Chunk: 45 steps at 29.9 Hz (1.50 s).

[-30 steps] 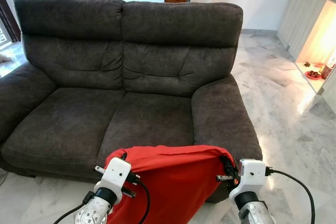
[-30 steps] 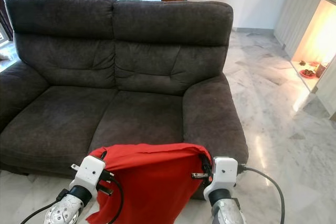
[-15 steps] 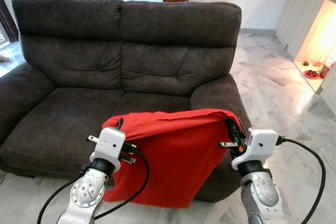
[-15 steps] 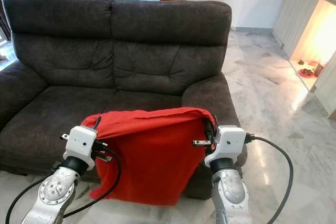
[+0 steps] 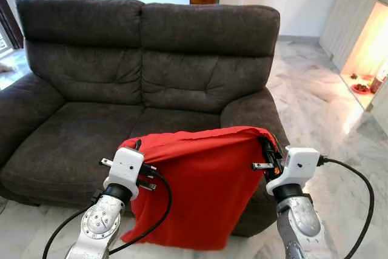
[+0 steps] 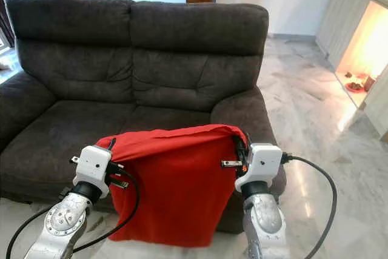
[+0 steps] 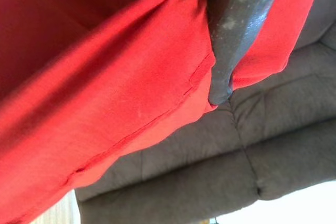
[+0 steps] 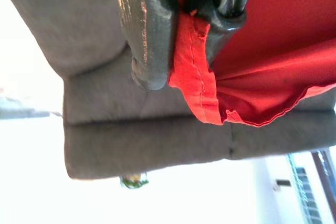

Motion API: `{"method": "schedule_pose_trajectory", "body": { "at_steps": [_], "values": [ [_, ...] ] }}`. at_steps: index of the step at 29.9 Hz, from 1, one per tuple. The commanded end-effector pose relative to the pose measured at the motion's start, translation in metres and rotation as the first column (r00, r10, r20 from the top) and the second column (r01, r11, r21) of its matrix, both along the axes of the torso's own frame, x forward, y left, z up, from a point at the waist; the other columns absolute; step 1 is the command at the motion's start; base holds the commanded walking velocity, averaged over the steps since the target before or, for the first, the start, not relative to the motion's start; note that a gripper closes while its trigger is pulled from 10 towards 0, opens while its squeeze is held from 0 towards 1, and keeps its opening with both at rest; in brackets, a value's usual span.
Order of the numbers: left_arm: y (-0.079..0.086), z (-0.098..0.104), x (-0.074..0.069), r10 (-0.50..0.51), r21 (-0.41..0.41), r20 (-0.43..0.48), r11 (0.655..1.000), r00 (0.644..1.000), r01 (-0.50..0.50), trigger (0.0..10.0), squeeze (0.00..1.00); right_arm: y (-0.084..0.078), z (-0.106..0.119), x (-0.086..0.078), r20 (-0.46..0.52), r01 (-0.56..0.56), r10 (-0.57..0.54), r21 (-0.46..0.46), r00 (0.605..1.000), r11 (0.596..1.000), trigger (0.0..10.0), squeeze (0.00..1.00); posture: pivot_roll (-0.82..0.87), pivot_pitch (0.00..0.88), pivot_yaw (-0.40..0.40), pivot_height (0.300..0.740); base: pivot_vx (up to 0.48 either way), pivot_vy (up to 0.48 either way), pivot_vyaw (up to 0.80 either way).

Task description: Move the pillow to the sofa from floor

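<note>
Left end effector (image 5: 140, 145) pinching one top corner of the red pillow (image 5: 203, 186); right end effector (image 5: 265, 148) pinching the other corner, cloth seam clamped between its fingers (image 8: 149, 30). Pillow hangs limp between both, off the floor (image 5: 327, 107), in front of the grey sofa (image 5: 145, 89), level with the seat edge. Risks: thin corner grips could slip under the pillow's weight; hanging lower edge may catch the sofa front if carried forward too low; uneven release would let it slide back down. No containers near; a small dish of items sits by the wall, contents unclear.
</note>
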<state>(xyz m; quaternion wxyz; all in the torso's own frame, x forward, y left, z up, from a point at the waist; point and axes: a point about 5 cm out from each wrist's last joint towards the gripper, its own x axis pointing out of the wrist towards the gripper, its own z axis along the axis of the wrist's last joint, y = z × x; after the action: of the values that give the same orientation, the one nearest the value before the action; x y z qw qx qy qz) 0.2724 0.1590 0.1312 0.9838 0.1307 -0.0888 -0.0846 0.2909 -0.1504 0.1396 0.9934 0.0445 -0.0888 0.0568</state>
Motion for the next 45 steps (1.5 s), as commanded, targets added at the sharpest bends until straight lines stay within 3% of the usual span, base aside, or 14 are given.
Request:
{"method": "schedule_pose_trajectory", "body": {
  "at_steps": [1,13,25,36,43,45],
  "values": [
    [0.033,0.032,0.003,0.137,-0.011,0.139,0.991,0.981,-0.136,10.0,0.0,-0.024,0.024,0.002,0.096,0.115,-0.119,0.038,0.988,0.993,10.0,0.0,0.03,0.0,0.012,0.74,0.251,0.0,0.0],
    [0.046,0.051,0.009,0.166,0.012,0.195,0.985,0.967,-0.172,10.0,0.0,-0.014,0.038,0.011,0.137,0.063,-0.066,0.025,0.988,0.998,10.0,0.0,0.04,0.0,0.008,0.74,0.252,0.0,0.0],
    [0.048,0.06,0.011,0.171,0.014,0.218,0.984,0.961,-0.178,10.0,0.0,-0.018,0.052,0.017,0.171,0.073,-0.08,0.043,0.982,0.996,10.0,0.0,0.04,0.0,0.007,0.74,0.251,0.0,0.0],
    [0.058,0.079,0.013,0.204,-0.016,0.271,0.978,0.941,-0.208,10.0,0.0,-0.004,0.067,0.021,0.227,-0.014,0.012,0.009,0.974,1.0,10.0,0.0,0.05,0.0,0.004,0.74,0.252,0.0,0.22],
    [0.059,0.077,0.013,0.214,-0.041,0.258,0.977,0.942,-0.21,10.0,0.0,-0.008,0.062,0.023,0.196,0.012,-0.023,0.057,0.98,0.998,10.0,0.0,0.05,0.0,0.004,0.74,0.251,0.0,0.39],
    [0.052,0.074,0.013,0.191,-0.04,0.245,0.981,0.95,-0.187,10.0,0.0,-0.011,0.063,0.023,0.195,0.027,-0.036,0.05,0.98,0.998,10.0,0.0,0.04,0.0,0.007,0.74,0.253,0.0,0.0]
  ]
}}
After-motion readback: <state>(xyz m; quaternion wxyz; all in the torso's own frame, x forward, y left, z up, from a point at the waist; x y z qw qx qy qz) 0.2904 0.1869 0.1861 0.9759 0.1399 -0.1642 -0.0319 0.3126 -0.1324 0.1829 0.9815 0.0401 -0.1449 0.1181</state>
